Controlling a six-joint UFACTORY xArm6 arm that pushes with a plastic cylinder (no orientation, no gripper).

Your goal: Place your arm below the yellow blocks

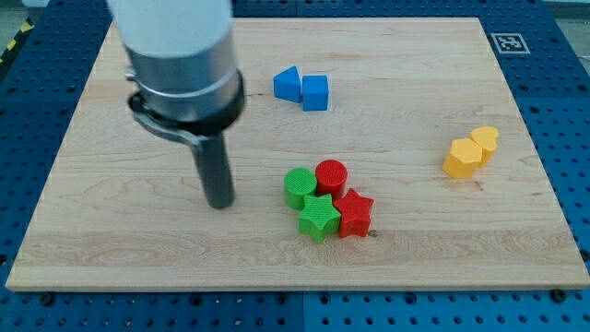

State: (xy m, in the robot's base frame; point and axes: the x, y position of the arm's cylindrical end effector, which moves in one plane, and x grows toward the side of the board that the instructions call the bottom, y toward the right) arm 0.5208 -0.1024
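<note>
In the one camera view, two yellow blocks sit touching near the view's right edge of the wooden worktop (516, 231): a yellow hexagonal block (461, 158) lower left and a smaller yellow block (486, 139) of rounded, unclear shape upper right. Together they form a short row whose long axis runs diagonally, rising toward the view's upper right.

Below the yellow pair lies bare wood down to the worktop's bottom edge, and a narrower strip separates them from the right edge. Between them and the central cluster the surface is also bare.

My tip (219, 205) rests on the worktop left of centre, well apart from the yellow blocks, with the central cluster between. It is just a plain rod, so this tool has nothing to spread or press together.

Counted: two yellow; two blue, a blue triangular block (288, 84) touching a blue cube (315, 92) near the top; two green, a green cylinder (299, 186) and green star (318, 217); two red, a red cylinder (331, 175) and red star (353, 213), all four bunched together.
</note>
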